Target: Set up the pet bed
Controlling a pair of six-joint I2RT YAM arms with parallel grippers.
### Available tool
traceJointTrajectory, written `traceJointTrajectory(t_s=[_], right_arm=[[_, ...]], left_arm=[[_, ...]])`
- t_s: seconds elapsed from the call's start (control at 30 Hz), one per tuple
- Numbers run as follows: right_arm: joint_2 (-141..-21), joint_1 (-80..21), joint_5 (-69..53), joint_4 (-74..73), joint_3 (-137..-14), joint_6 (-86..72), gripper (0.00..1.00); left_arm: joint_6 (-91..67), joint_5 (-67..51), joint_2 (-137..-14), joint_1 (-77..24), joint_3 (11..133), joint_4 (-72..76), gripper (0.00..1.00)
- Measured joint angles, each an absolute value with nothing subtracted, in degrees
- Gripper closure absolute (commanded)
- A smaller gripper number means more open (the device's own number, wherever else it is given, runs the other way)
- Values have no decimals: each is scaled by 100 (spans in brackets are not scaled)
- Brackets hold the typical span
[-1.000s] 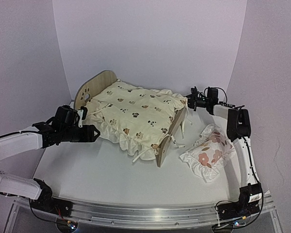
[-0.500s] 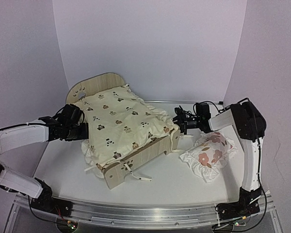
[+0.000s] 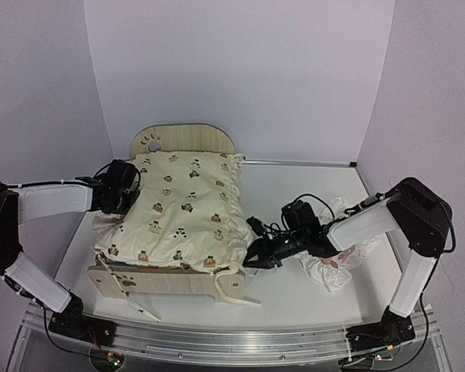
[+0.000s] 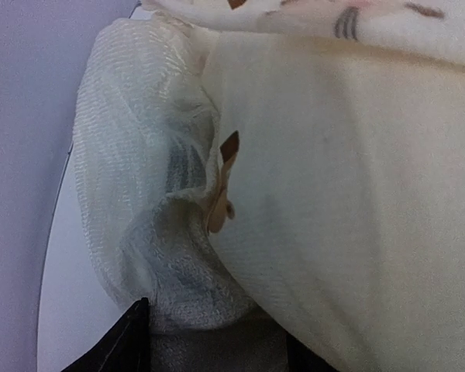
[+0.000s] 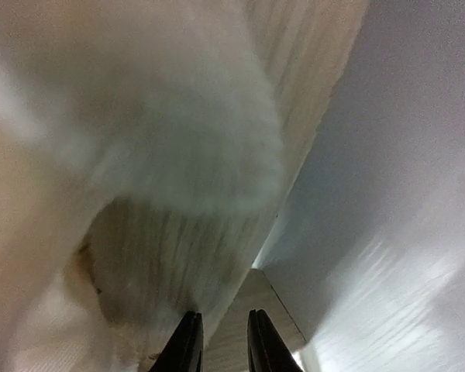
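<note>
While the overhead camera looked down on the table (image 3: 294,186), the pet bed (image 3: 163,283) stood on it with its rounded headboard (image 3: 187,137) at the far end and its low footboard toward the arm bases. The cream cushion (image 3: 178,209) printed with small animals lay over the bed's whole length. The left gripper (image 3: 130,188) sat against the bed's flank on that arm's side, just short of the headboard, at the cushion's ruffled edge. The right gripper (image 3: 256,256) lay low beside the bed's opposite flank, near the foot corner, and the white flowered pillow (image 3: 335,266) rested beyond it, farther from the bed and partly under that arm. A tie string (image 3: 244,301) curled onto the table from the bed's foot corner. From the left wrist, the cushion's gauzy ruffle (image 4: 132,194) bunched down between the dark fingers (image 4: 120,349); whether they pinched it or merely straddled it could not be told. From the right wrist, blurred cream fabric filled the left part of the frame, and the fingertips (image 5: 187,341) stood close together with a slim empty gap, grasping nothing.
</note>
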State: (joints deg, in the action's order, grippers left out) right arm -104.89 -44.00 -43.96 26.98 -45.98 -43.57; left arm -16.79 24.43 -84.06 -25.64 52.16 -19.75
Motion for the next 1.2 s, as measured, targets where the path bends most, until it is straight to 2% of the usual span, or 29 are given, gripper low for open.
traceJointTrajectory(t_s=[0.17,0.23,0.33,0.4,0.5,0.53,0.67,0.77,0.83,0.93,1.2], right_arm=[[-10210,-5524,-3662,1771,-4549,-3896,79],[-10028,-5665,-3333,1379,-4547,-3735,78],[-9662,-5730,-2654,555,-4562,-3316,72],[-9345,-5755,-1982,-197,-4647,-2901,62],[-8674,-5764,-781,-1293,-4840,-2317,36],[-8414,-5751,-378,-1566,-4908,-2121,30],[-7644,-5639,843,-2313,-5320,-1440,20],[-7485,-5525,1367,-2575,-5705,-991,9],[-7501,-5353,1531,-2721,-6026,-557,3],[-7645,-4844,1477,-2801,-6546,17,2],[-8902,-3274,-202,-2745,-8072,1270,2]], left_arm=[[-1115,1975,-8505,-2538,5216,-1449,43],[-931,1800,-8562,-2528,5216,-1273,43],[-728,1518,-8710,-2547,5308,-1053,43],[-699,1420,-8885,-2612,5485,-1009,42],[-757,1410,-9061,-2747,5692,-1015,35],[-801,1422,-9065,-2786,5701,-1040,33],[-961,1605,-8993,-2847,5701,-1239,30],[-1054,1718,-8893,-2847,5701,-1413,22],[-1117,1805,-8804,-2851,5704,-1537,14],[-1231,1935,-8638,-2858,5747,-1792,2],[-1680,2263,-7826,-2896,5999,-2587,0]])
